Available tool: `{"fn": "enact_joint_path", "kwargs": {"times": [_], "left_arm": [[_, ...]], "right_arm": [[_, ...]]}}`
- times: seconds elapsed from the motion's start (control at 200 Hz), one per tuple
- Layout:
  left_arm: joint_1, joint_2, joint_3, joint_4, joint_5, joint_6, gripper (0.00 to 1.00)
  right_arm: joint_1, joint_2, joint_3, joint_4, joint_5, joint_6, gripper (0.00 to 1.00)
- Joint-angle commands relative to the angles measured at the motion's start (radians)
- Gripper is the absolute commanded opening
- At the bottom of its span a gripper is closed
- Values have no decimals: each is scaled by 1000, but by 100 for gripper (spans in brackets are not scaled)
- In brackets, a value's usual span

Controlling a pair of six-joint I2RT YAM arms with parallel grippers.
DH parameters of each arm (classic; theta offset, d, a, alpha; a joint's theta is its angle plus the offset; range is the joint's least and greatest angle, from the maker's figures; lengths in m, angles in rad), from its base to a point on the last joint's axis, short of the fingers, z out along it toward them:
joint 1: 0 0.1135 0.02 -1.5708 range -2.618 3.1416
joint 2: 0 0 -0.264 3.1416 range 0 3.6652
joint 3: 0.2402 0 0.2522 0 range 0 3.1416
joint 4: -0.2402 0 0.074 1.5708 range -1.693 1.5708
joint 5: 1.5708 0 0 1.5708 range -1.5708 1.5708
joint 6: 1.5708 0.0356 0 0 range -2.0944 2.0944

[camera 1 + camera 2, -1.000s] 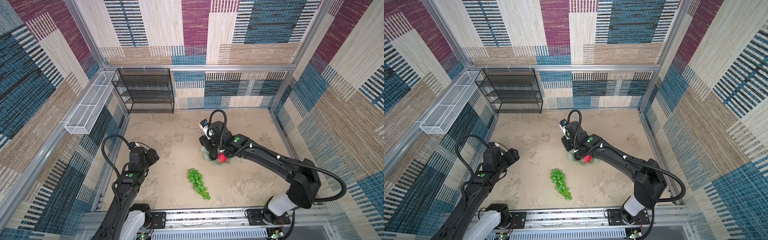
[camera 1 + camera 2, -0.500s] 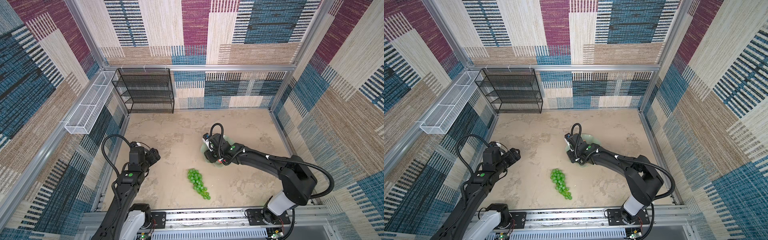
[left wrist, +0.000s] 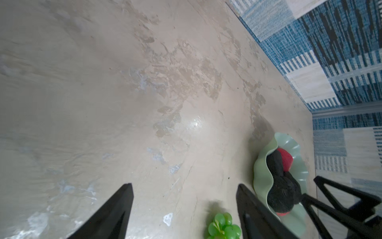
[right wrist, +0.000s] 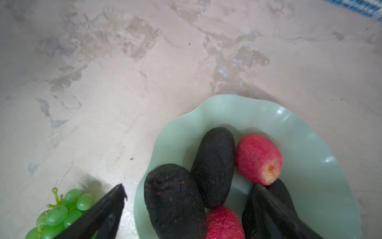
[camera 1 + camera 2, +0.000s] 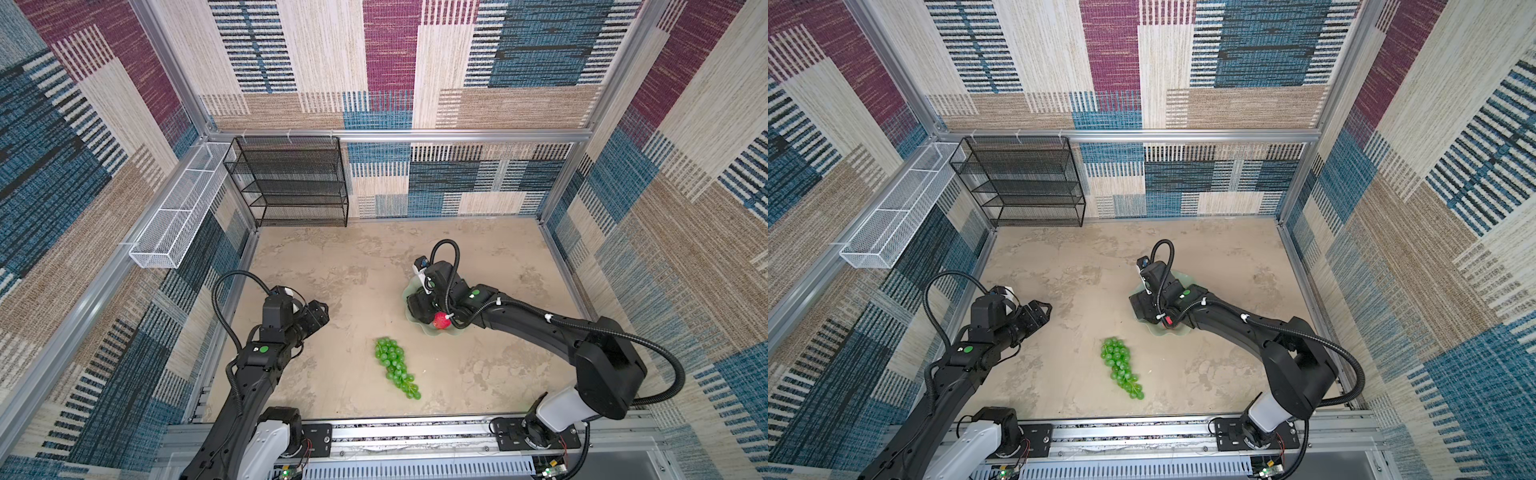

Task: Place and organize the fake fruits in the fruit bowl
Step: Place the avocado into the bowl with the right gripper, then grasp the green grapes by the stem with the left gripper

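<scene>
The pale green fruit bowl (image 4: pixel 310 128) holds three dark avocados (image 4: pixel 175 202) (image 4: pixel 214 165) (image 4: pixel 282 192) and two red apples (image 4: pixel 258 159) (image 4: pixel 224 224). My right gripper (image 4: pixel 189 186) hangs open just above the bowl, straddling the nearest avocado without touching it; one finger (image 4: pixel 103 209) is outside the rim, the other (image 4: pixel 268 211) inside. In both top views the arm covers most of the bowl (image 5: pixel 451 332) (image 5: pixel 1158 330). The green grapes (image 5: pixel 395 365) (image 5: pixel 1121 365) lie on the table in front of the bowl. My left gripper (image 3: pixel 184 185) (image 5: pixel 320 309) is open and empty, well left of the grapes (image 3: pixel 224 226).
A black wire rack (image 5: pixel 291 183) stands at the back left. A white wire basket (image 5: pixel 178 216) hangs on the left wall. Patterned walls close in the beige table on three sides, and a metal rail (image 5: pixel 415 432) runs along the front.
My right gripper has gone from half open to wide open over the bowl after dipping low into it and lifting slightly. The left arm has moved a little to the right.
</scene>
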State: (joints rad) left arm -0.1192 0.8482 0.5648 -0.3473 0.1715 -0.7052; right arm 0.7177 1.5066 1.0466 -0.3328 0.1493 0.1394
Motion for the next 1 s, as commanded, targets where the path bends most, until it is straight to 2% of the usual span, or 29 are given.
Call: {"fn": "enact_joint_path", "kwargs": {"times": [0.0,0.09,0.23,0.456,0.601,0.872,0.927,0.992], "left_arm": [[-87,17,3,1,38,-46,81],[-249,46,-1,-4,-17,-89,81],[-442,111,0,-4,-71,-166,81],[-660,219,39,32,-158,-235,85],[-741,342,91,34,-168,-254,86],[-788,569,155,53,-137,-248,83],[-788,589,162,63,-140,-241,79],[-789,607,175,70,-142,-229,65]], "right_arm": [[-23,-67,-37,95,7,66,100],[-62,-122,-96,161,-36,118,100],[-102,-160,-173,223,-75,173,100],[-132,-197,-252,277,-98,193,100],[-145,-222,-289,290,-101,193,100],[-168,-295,-360,304,-101,200,100],[-174,-306,-367,302,-99,200,100],[-180,-320,-377,302,-99,200,100]]}}
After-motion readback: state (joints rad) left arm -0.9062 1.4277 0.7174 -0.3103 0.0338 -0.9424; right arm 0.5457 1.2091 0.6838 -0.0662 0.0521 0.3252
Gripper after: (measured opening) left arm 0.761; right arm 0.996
